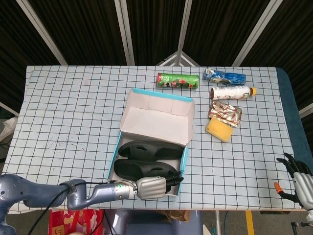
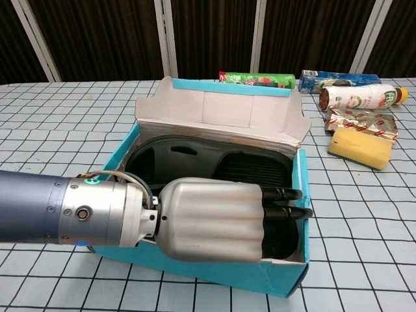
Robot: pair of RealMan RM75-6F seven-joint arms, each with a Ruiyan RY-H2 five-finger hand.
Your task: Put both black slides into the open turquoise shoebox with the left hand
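The turquoise shoebox stands open near the table's front edge, its lid tipped back. Both black slides lie inside it: the far slide and the near slide. My left hand is at the box's front wall. Its fingers point, partly bent, to the right along the near slide, which they largely hide in the chest view. The far slide shows behind the hand. The thumb is hidden. My right hand hangs off the table's right front corner, fingers apart and holding nothing.
Behind and right of the box lie a green tube, a blue packet, a white bottle, a foil packet and a yellow sponge. The table's front edge runs just below the box.
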